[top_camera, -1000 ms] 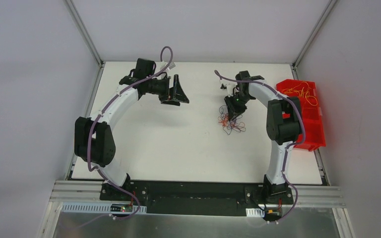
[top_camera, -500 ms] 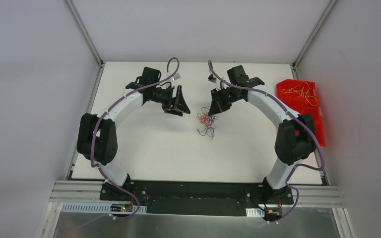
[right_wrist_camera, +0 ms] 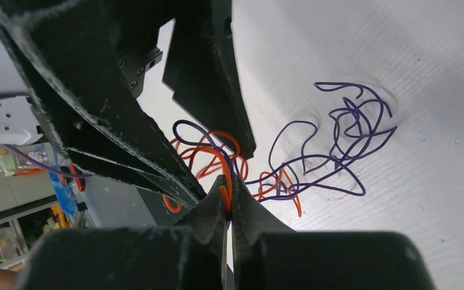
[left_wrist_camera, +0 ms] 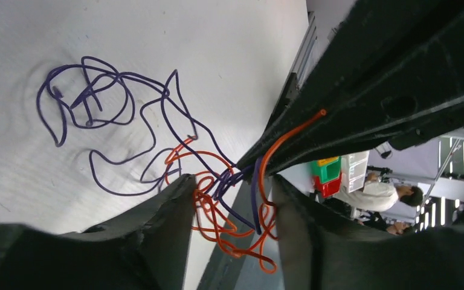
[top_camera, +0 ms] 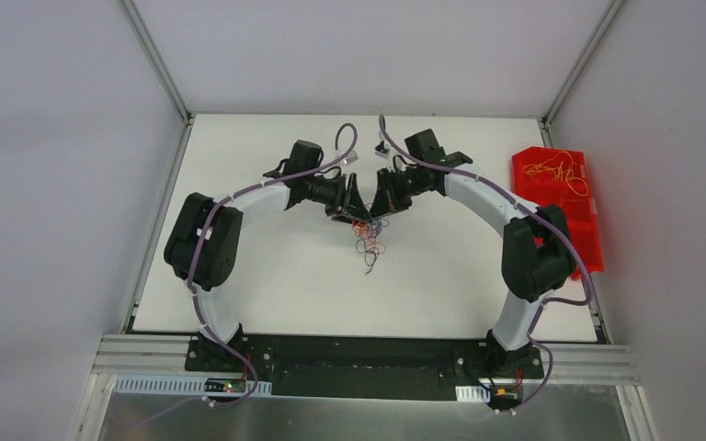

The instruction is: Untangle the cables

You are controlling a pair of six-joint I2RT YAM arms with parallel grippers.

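The cables (top_camera: 368,241) are a small tangle of thin orange-red and purple wires at the middle of the white table (top_camera: 267,276), trailing down from where both grippers meet. My right gripper (right_wrist_camera: 226,188) is shut on an orange loop (right_wrist_camera: 222,162) and a purple strand of the tangle. Purple loops (right_wrist_camera: 338,139) lie on the table beyond it. My left gripper (left_wrist_camera: 232,208) faces it tip to tip, open, with orange loops (left_wrist_camera: 217,226) and purple strands hanging between its fingers (left_wrist_camera: 169,217). More purple wire (left_wrist_camera: 96,103) rests on the table.
A red bin (top_camera: 581,241) stands at the table's right edge, with orange-yellow wires (top_camera: 556,170) lying in its far compartment. Metal frame posts rise at the table's back corners. Both arms arch inward over the table's far half.
Both arms have swung in to the table's centre. The right gripper closed on the tangle and carried it leftward. The left jaws have narrowed around the hanging wires.
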